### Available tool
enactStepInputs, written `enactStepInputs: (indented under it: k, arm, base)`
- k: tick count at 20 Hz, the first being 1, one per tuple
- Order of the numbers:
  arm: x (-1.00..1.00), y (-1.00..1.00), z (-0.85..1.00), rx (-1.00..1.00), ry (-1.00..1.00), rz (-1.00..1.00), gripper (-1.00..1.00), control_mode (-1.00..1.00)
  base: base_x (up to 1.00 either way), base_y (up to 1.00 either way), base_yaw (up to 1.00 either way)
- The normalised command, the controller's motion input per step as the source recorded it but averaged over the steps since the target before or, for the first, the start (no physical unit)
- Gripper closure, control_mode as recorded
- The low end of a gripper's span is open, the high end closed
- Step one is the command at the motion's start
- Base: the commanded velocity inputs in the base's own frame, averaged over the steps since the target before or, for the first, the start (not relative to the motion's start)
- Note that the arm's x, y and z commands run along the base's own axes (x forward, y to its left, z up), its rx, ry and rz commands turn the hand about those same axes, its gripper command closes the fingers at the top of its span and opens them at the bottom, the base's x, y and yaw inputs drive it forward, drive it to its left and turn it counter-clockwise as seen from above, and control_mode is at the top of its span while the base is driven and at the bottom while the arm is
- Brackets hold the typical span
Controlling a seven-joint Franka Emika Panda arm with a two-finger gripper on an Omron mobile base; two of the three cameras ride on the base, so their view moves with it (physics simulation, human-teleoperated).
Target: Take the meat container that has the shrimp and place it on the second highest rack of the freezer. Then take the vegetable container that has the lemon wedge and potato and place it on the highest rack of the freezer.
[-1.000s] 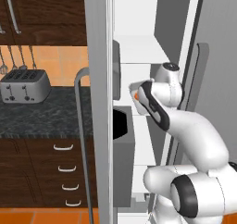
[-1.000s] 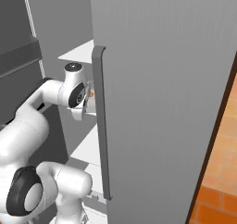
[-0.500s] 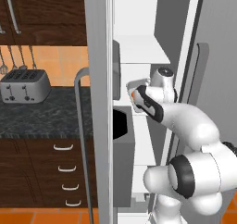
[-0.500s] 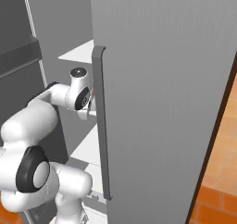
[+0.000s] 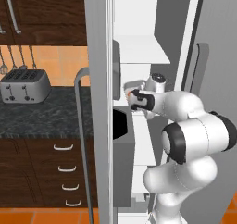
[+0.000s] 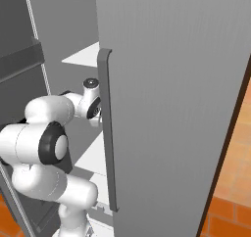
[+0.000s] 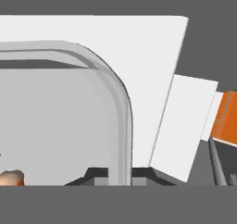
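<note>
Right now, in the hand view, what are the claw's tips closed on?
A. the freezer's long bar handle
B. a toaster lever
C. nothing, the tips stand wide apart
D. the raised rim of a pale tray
D: in the hand view the dark tips of the claw sit on either side of the curved rim of the tray, with an orange-red shrimp lying inside it.

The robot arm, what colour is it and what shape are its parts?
The white robot arm is made of fat, rounded, glossy segments, like stacked sausages. Black rings sit at its joints, and a round grey cap tops the wrist. The gripper ends in two small dark finger tips. No cables or writing show.
</note>
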Motion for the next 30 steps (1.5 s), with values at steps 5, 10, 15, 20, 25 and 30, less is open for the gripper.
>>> enactStepInputs:
  k: [5, 10, 15, 20, 25, 30]
  arm:
    - [0.6, 0.0, -0.18, 0.0, -0.03, 0.0, 1.0, -1.0]
    - [0.5, 0.0, -0.17, 0.0, -0.03, 0.0, 1.0, -1.0]
    - [0.13, 0.0, -0.05, 0.0, -0.02, 0.0, 1.0, -1.0]
    - [0.0, 0.0, 0.0, 0.0, 0.0, 0.0, 1.0, -1.0]
    - [0.0, 0.0, 0.0, 0.0, 0.0, 0.0, -1.0, -1.0]
    - [-0.06, 0.0, 0.0, 0.0, 0.0, 0.0, -1.0, -1.0]
  base:
    - [0.0, 0.0, 0.0]
    - [0.0, 0.0, 0.0]
    - [0.0, 0.0, 0.0]
    - [0.0, 0.0, 0.0]
    - [0.0, 0.0, 0.0]
    - [0.0, 0.0, 0.0]
